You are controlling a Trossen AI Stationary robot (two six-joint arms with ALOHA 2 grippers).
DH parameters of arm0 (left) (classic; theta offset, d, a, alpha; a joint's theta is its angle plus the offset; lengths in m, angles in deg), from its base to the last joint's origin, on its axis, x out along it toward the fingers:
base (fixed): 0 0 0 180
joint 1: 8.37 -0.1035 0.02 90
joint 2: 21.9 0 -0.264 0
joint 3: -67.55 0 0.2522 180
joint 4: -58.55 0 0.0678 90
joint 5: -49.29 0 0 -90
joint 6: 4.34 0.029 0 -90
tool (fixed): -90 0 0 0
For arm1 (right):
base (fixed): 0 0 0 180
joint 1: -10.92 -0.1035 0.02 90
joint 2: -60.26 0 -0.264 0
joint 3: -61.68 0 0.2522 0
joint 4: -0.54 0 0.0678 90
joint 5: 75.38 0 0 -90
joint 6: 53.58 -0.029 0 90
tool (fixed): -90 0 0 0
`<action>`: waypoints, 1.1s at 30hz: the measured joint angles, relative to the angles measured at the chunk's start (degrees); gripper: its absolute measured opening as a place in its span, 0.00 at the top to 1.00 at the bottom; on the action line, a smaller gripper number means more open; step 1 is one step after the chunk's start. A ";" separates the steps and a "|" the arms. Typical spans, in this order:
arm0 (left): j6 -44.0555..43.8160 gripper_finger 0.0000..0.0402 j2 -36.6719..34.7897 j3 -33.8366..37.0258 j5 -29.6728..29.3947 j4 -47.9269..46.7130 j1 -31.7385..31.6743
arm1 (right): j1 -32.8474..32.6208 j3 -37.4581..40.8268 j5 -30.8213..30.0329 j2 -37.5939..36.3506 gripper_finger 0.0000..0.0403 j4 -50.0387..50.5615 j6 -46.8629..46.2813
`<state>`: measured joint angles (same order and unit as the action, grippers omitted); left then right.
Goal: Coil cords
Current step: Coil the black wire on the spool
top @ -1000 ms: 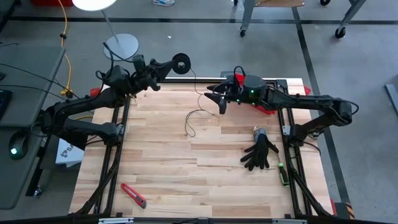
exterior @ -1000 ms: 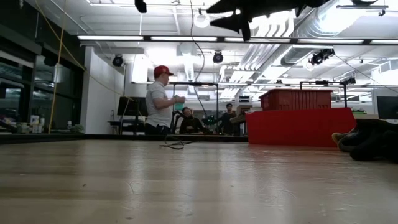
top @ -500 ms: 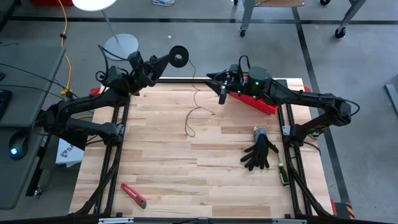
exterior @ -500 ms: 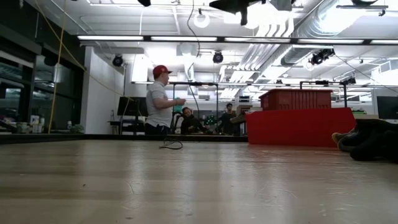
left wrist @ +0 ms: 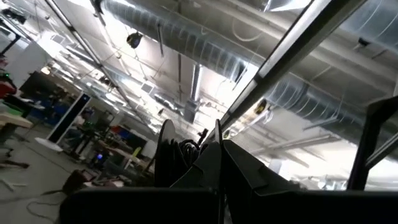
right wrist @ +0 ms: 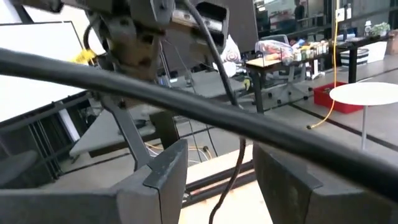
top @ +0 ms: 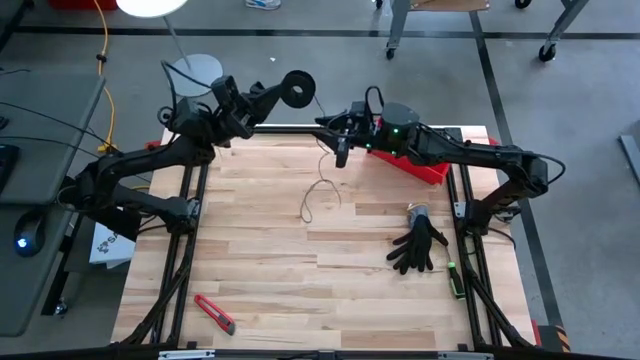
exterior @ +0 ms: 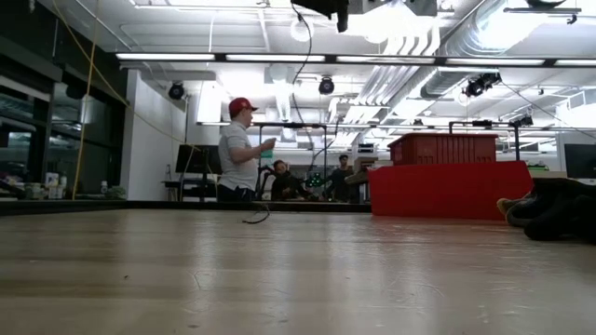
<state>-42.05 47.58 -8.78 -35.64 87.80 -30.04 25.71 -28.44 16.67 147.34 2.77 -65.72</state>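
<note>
A pale wooden tabletop (top: 330, 270) stands on a grey floor (top: 560, 110) crossed by dark lines. A round white side table (top: 196, 71) sits beyond its far corner. Across the room, long ceiling lights (exterior: 186, 57) and silver ducts (exterior: 466, 42) run overhead. A person in a red cap (exterior: 240, 154) stands near seated people (exterior: 284, 181).

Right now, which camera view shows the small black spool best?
The high view: the spool shows whole as a round disc, held by the left gripper beyond the table's far edge. The left wrist view shows it edge-on between the fingers. The low and right wrist views show only the cord.
</note>
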 joint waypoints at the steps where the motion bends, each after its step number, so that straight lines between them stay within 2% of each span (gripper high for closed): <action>1: 0.61 1.00 0.00 -0.72 -0.01 -0.93 0.00 | -0.08 0.00 0.00 0.00 0.57 0.08 0.00; 5: 1.87 1.00 -0.04 -1.94 0.24 -1.75 -0.02 | -0.62 0.02 -0.07 0.15 0.59 0.52 0.00; 13: 2.46 1.00 -0.04 -1.95 0.24 -2.58 -0.02 | -1.36 0.04 -0.07 -0.12 0.71 0.99 0.23; 24: 4.65 1.00 -2.19 -1.97 -0.47 -5.08 -0.12 | -0.98 -1.36 -3.59 -2.70 0.72 5.59 4.31; 33: 5.00 1.00 -2.58 -1.93 -1.35 -5.91 -0.11 | -0.92 -1.36 -5.16 -2.76 0.76 4.25 4.72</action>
<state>-37.05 45.00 -10.70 -36.99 81.89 -30.15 24.79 -29.80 11.51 144.58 7.03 -61.00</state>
